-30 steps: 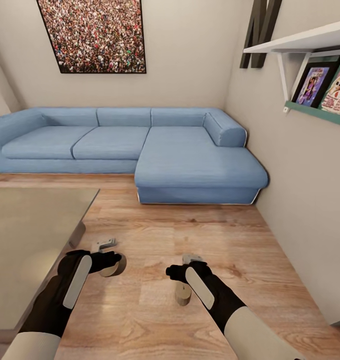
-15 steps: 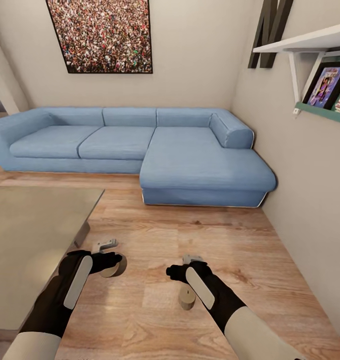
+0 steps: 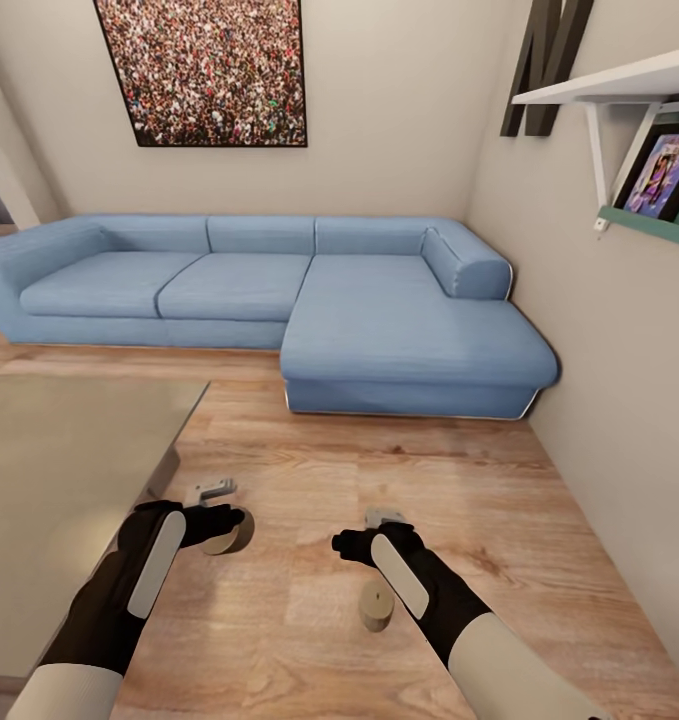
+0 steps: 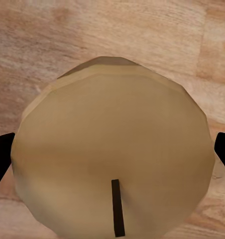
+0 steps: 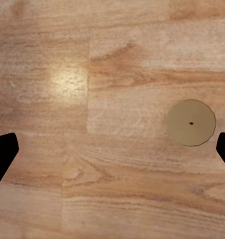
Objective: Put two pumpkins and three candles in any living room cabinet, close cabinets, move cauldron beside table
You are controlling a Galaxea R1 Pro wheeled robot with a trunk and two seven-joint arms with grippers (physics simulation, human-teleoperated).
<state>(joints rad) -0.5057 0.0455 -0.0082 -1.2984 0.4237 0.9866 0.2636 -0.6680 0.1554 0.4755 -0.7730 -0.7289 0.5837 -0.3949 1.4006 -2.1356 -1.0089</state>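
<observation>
The left gripper (image 3: 222, 530) is clamped on a candle (image 4: 112, 154), its fingertips at both sides of the tan cylinder in the left wrist view, beside the corner of the table (image 3: 39, 480). The right gripper (image 3: 364, 545) is spread wide with nothing between its fingers. A second candle (image 3: 376, 606) stands upright on the floor (image 3: 379, 470) just beside the right forearm and well apart from the table. The risk, as I judge it, is that a sweep of that arm or the rolling base tips it over and sends it rolling. How firmly the left fingers bite is hard to tell, so the held candle might slip in transit.
</observation>
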